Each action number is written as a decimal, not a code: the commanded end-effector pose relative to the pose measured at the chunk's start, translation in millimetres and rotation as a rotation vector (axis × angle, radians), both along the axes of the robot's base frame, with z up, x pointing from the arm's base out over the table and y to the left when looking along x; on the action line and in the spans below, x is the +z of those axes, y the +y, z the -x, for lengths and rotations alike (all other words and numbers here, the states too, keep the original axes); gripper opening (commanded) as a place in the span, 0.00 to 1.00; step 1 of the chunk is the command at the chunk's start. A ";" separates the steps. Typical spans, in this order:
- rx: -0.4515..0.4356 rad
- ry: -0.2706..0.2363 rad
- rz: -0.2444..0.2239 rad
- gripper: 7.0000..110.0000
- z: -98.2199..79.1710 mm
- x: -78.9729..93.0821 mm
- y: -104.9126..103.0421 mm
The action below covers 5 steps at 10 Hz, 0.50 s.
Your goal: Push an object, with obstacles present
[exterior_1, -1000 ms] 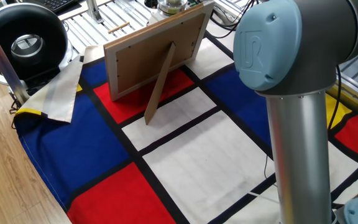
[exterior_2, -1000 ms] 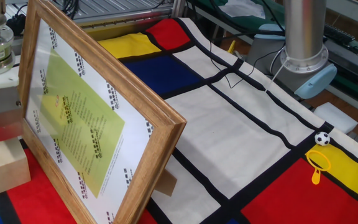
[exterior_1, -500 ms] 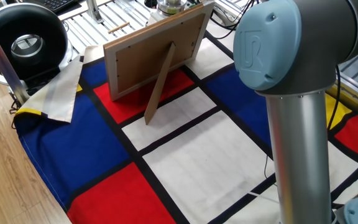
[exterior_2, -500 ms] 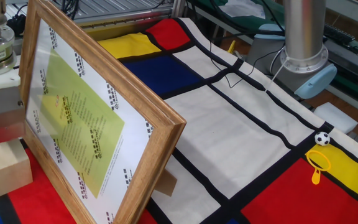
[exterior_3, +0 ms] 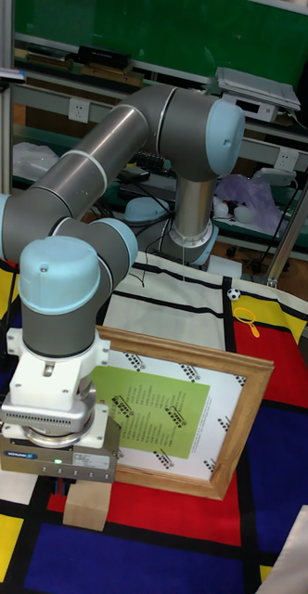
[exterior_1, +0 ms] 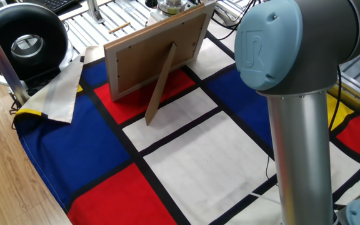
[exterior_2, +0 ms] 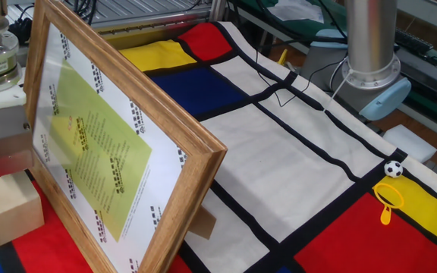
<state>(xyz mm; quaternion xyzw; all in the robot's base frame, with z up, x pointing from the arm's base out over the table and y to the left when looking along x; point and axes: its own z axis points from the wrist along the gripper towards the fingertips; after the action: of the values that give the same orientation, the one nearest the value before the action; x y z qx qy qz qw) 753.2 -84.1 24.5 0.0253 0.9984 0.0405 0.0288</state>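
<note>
Sliding nearer — wooden block, tool seemingly behind it.

Cloth red, blue, white, black-lined; frame brown; block seemingly pale.

UR5 arm: brushed silver-grey tubular links; rounded joint housings with pale blue end caps. One cap bears an embossed "UR" logo in a rounded square. Base column: plain silver tube above a grey collar and a pale blue cap. Wrist unit: white ribbed flange with visible screws. Gripper: boxy silver-grey body, small label strip and a lit green indicator on its face; dark fingertips visible below the body.
</note>
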 end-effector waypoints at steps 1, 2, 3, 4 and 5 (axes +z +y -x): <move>-0.009 -0.001 -0.023 0.00 -0.7 1.9 5.2; -0.010 -0.001 -0.026 0.00 -0.6 1.9 6.6; -0.010 -0.001 -0.026 0.00 -0.4 1.8 7.4; -0.012 -0.001 -0.026 0.00 -0.2 1.5 8.3; -0.008 0.004 -0.022 0.00 1.2 1.0 7.6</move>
<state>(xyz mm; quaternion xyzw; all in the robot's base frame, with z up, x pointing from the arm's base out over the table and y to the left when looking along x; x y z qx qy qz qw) 752.4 -79.0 24.5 0.0270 0.9982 0.0459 0.0272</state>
